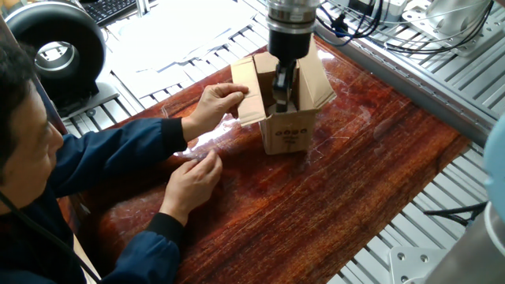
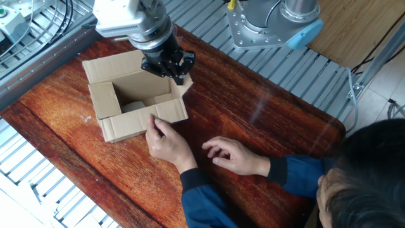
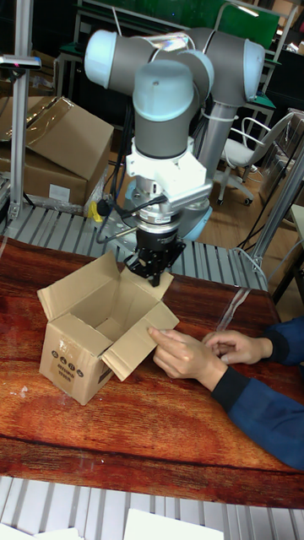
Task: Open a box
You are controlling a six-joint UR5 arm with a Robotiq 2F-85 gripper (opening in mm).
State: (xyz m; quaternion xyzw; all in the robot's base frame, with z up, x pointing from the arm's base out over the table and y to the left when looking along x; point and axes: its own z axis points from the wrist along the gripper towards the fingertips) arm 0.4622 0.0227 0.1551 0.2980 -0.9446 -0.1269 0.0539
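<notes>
gripper point(image 2: 171, 67): mine, pointing down at the box's far edge; fingers close together, look pinched on the rear flap, but I can't tell for sure whether they grip it or just touch it.
box point(image 1: 289, 130): directly under my gripper, standing on the table, top open, three flaps folded outward, one short flap folded in; black print on the side wall facing one fixed view.
rear flap point(image 3: 159, 283): at my fingertips, raised and tilted outward; in the tall fixed view my gripper point(image 3: 153, 272) covers most of it.
near flap point(image 2: 142, 120): across the opening from my gripper, folded out and down, held by the person's hand.
side flaps: one spread flat beyond my gripper point(image 2: 112, 64), the other on the opposite side of the opening point(image 3: 74, 285), one tilted out, the other folded in.
inside of box point(image 2: 136, 101): open and visible just below and beside my fingers; a pale patch on the bottom, can't tell what it is.
holding hand point(image 2: 163, 140): opposite me across the box, fingers on the near flap's edge.
other hand point(image 2: 231, 154): further from me, resting on the table, apart from the box.
table point(image 1: 347, 197): dark red wood-grain top under the box and both hands.
person point(image 1: 47, 181): dark blue sleeves, seated on the side of the box opposite my arm.
arm point(image 3: 169, 110): mine, grey and light-blue joints, rising straight above my gripper point(image 1: 282, 88).
</notes>
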